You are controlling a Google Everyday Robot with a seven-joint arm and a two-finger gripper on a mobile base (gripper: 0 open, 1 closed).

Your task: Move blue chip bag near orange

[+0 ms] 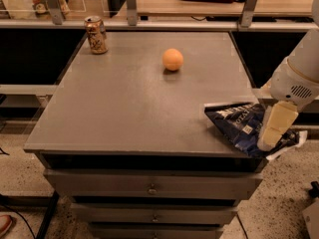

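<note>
The tool [268, 139] hangs at the table's [134, 108] front right corner, at the end of a white arm [298, 81] that comes in from the right edge of the view. Its pale cream lower part points downward and overlaps the right portion of the blue chip bag [238, 126]. Whether the tool is wide, narrow or clamped on the bag cannot be told from this angle.

The blue chip bag lies directly beneath the tool and spreads out to its left, crinkled and flat on the table. The bag's right end passes behind the tool, sticks out past the table's edge, and shows a pale sealed strip just right of the tool's tip. The part of the bag left of the tool has white lettering across the dark foil, but the words cannot be read.

The orange [173, 59] sits well apart from the tool, up and to its left, on the far half of the table and clear of the bag. Farther off in the same direction, near the far left corner, stands a gold-brown drink can [96, 35]. It is upright, and the print on its side is too indistinct to read.

Below the tool's level, the table's front shows stacked drawers [149, 187] with small knobs.
</note>
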